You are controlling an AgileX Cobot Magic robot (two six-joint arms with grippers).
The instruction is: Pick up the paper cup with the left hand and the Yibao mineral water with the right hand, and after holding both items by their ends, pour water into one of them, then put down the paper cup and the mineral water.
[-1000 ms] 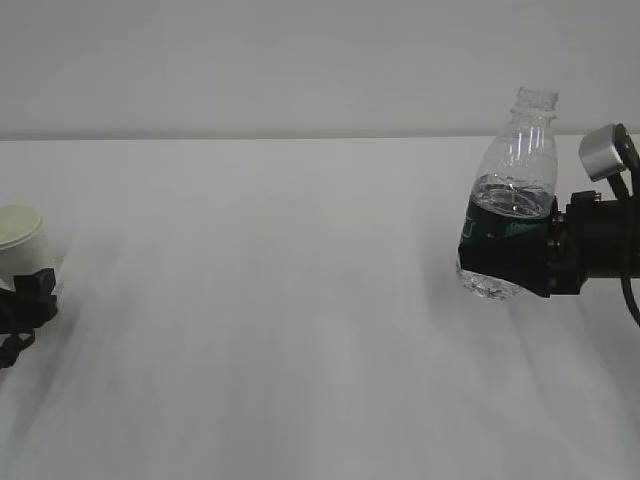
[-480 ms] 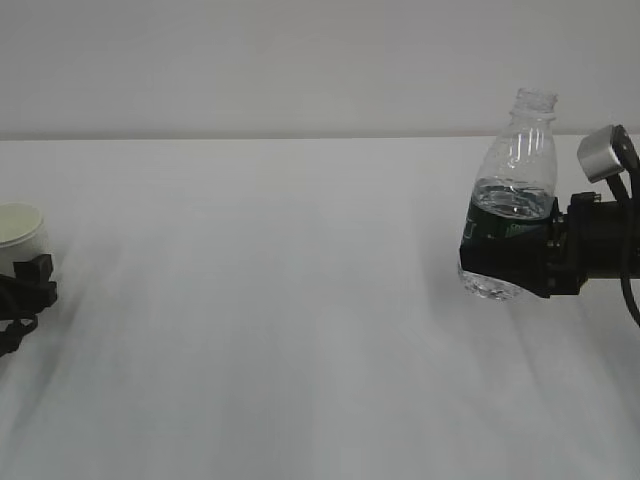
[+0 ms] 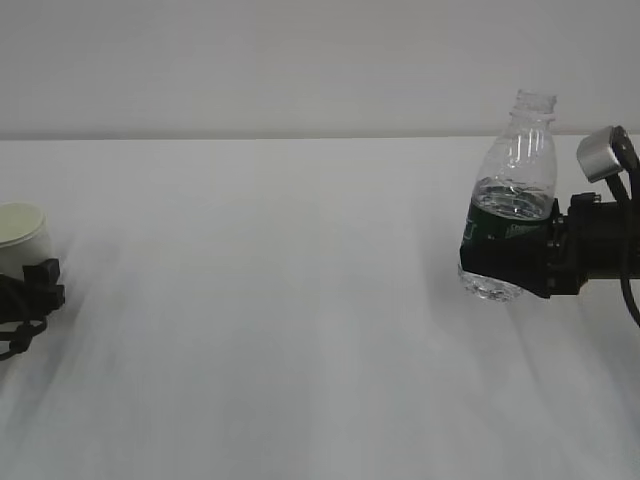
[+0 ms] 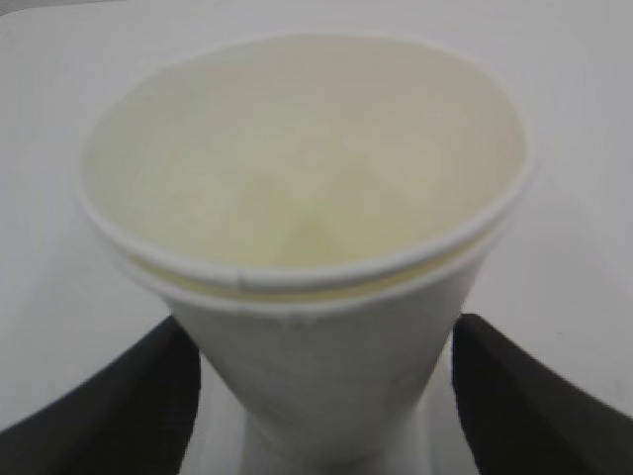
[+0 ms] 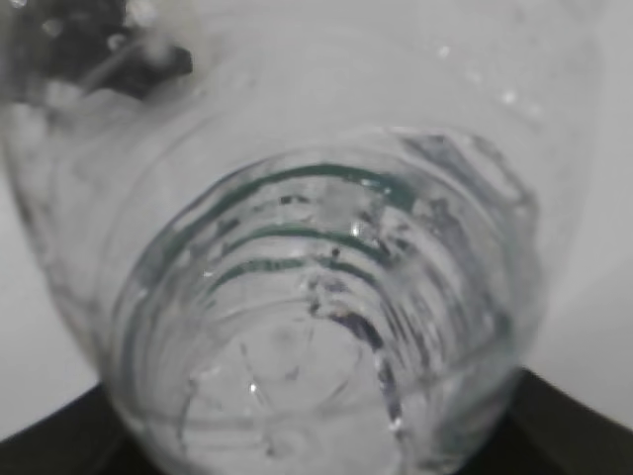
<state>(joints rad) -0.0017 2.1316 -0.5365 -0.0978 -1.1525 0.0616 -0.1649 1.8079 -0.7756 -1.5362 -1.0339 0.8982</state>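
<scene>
At the right of the frame we see the Yibao mineral water (image 3: 512,195) held clear of the white table (image 3: 300,300), long axis near upright, its capless neck tipped slightly right. The right tool (image 3: 505,262) is clamped across its dark green label, whose writing we cannot read. At the far left edge, the left tool (image 3: 30,290) is open around the white paper cup (image 3: 22,232), mouth up.

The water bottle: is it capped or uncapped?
Uncapped: the Yibao mineral water, clamped by the right hand, shows a bare threaded neck.
</scene>
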